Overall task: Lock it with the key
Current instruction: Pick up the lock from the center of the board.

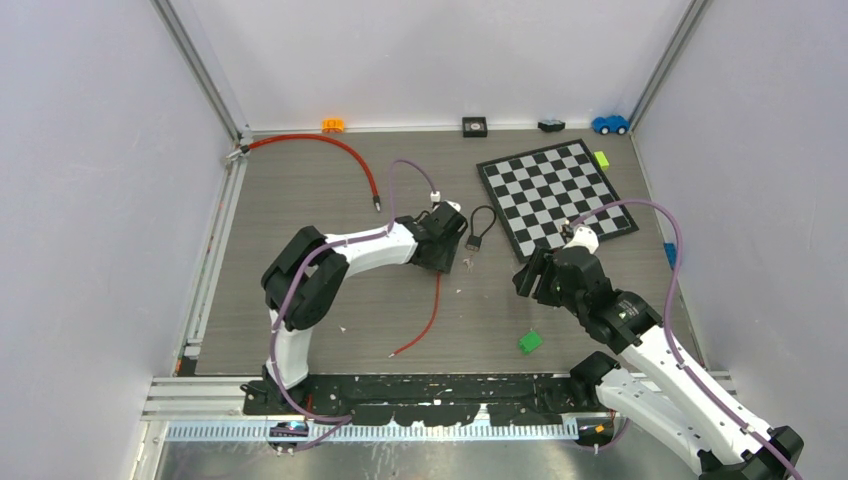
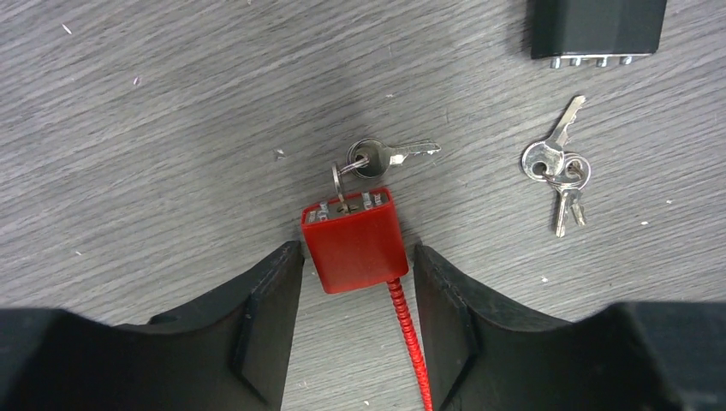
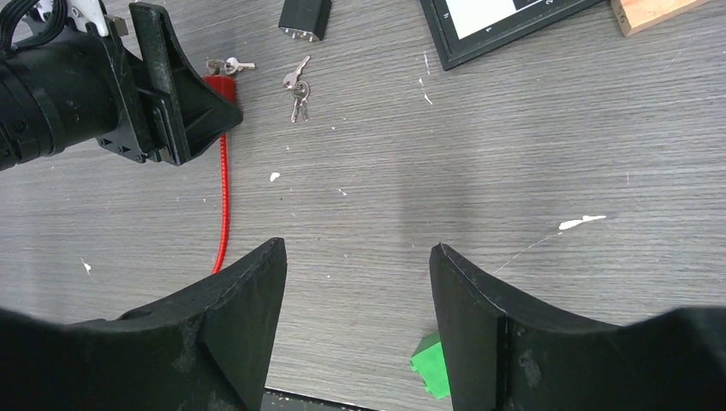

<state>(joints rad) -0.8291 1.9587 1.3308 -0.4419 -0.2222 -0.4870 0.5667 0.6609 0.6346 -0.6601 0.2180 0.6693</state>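
Bracketing a red padlock (image 2: pixel 353 240) with the left gripper (image 2: pixel 355 249) on a grey wood-grain table (image 1: pixel 300 180), holding the jaws partly apart, leaving a sliver of bare table on each side of the lock body and gripping nothing. Resting flat between the fingertips, pointing the keyhole end away from the gripper, with a key (image 2: pixel 341 195) appearing to sit in it, ringed to a second key (image 2: pixel 398 154) lying just beyond. Trailing a red ribbed cable (image 2: pixel 411 342) from the lock back under the gripper, passing close by one finger. Lying farther ahead and to the right in that gripper's view: a loose bunch of keys (image 2: pixel 561 175), and beyond it the end of a black padlock (image 2: pixel 597 30).

Hanging well apart from the lock with the right gripper (image 3: pixel 358 257), spreading its jaws wide over bare table and clasping nothing. Sitting just behind that gripper, near the base of one finger, a green block (image 3: pixel 432 364); lying ahead of it, a chessboard (image 1: pixel 555 195).

Showing white flecks and fine scratches across the tabletop. Standing within plain pale walls (image 1: pixel 90 200) edged by metal rails, with a blue toy car (image 1: pixel 609 124) and an orange toy (image 1: pixel 333 125) lying along the far edge.
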